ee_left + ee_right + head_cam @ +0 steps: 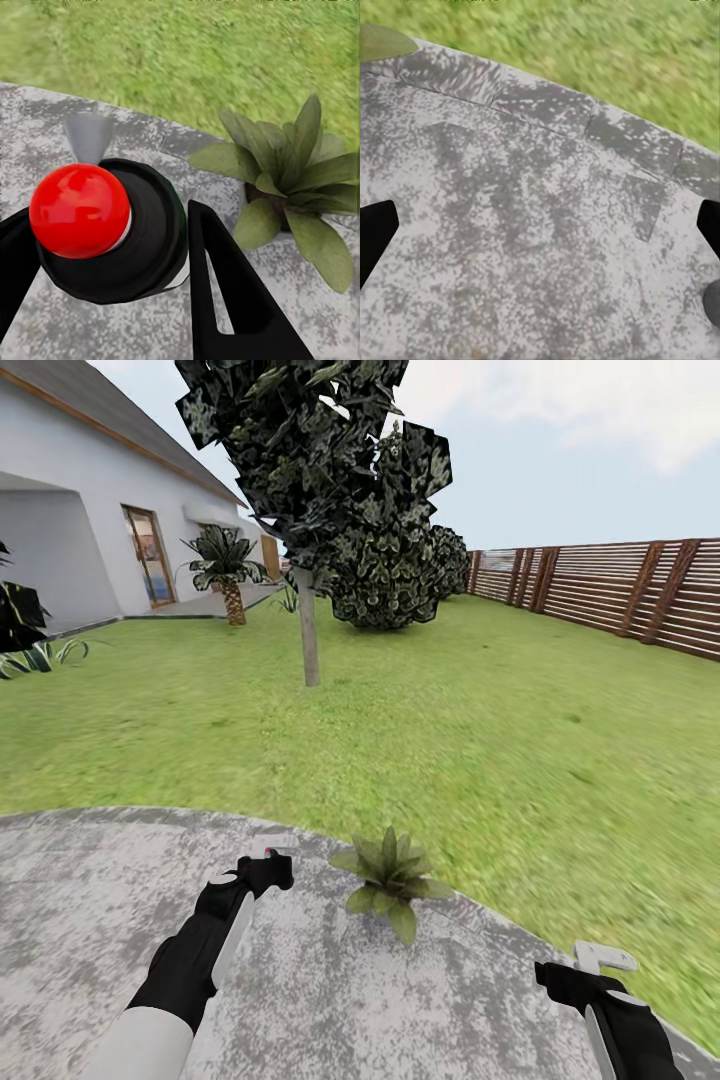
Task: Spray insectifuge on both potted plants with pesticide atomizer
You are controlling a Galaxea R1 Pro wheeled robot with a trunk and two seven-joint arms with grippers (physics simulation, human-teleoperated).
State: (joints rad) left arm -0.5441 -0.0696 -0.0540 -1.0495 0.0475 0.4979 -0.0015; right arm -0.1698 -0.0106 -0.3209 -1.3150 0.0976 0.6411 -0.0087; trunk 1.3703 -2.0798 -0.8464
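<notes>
The left hand [268,870] is reaching out over the grey stone patio [90,890], and it is gripping the pesticide atomizer [105,225]: its two black fingers [225,292] are pressing either side of the dark round bottle, whose red top [79,210] is poking up between them. One potted plant [390,875] is sitting just beside that hand, on its right, at the patio's edge where the lawn [450,720] begins. From the left wrist the plant's broad green leaves [289,187] are lying near the bottle but apart from it. The right hand [590,965] is hanging lower over bare stone, its fingers spread wide and holding nothing.
</notes>
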